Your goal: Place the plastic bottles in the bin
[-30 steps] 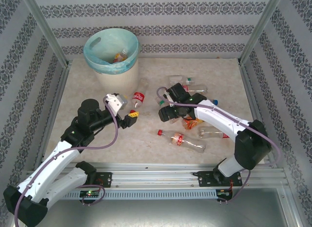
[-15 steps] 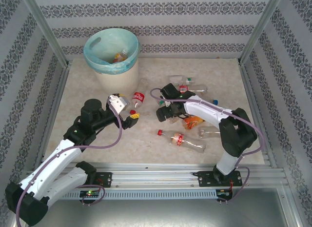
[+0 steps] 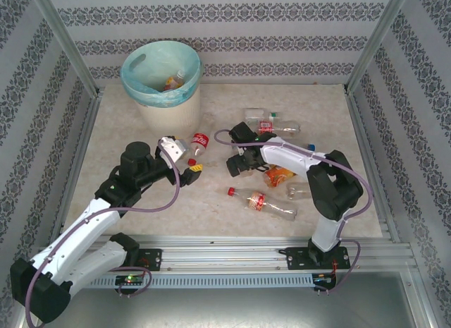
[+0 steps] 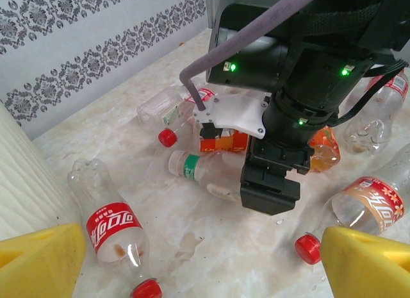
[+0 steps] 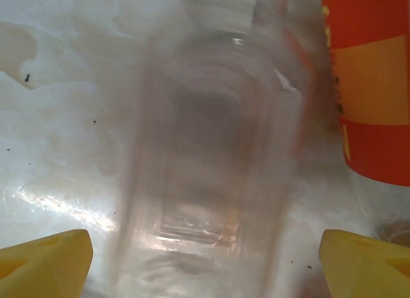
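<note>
The step in hand is the reach for one more bottle; none is lifted at this moment. The right end effector (image 3: pixel 238 164) stands low over a clear plastic bottle with a white cap and a green band (image 4: pixel 198 170), which lies on its side on the marble tabletop (image 3: pixel 211 208), just beside a thing with an orange and red label (image 5: pixel 371 86). In the right wrist view its yellow fingertips (image 5: pixel 45 256) are spread wide, one on each side of this bottle's blurred body, and I do not see them pressing it. So the right end effector is open around the bottle but holds nothing.

The left end effector (image 4: pixel 202 266) is also spread wide and empty. It hovers near a clear plastic bottle with a red label and a red cap (image 4: pixel 115 231), which lies close to the foot of the round cream-coloured bin with a light teal bag liner (image 3: pixel 130 84).

I judge that the next move asks the right fingers to go a little lower and close across the middle of the clear body, then lift and carry it to the bin in the far left corner. The thin plastic may bend or slip, so the grip should be centred. Several bottles lie on the tabletop, and a few are already in the bin.
</note>
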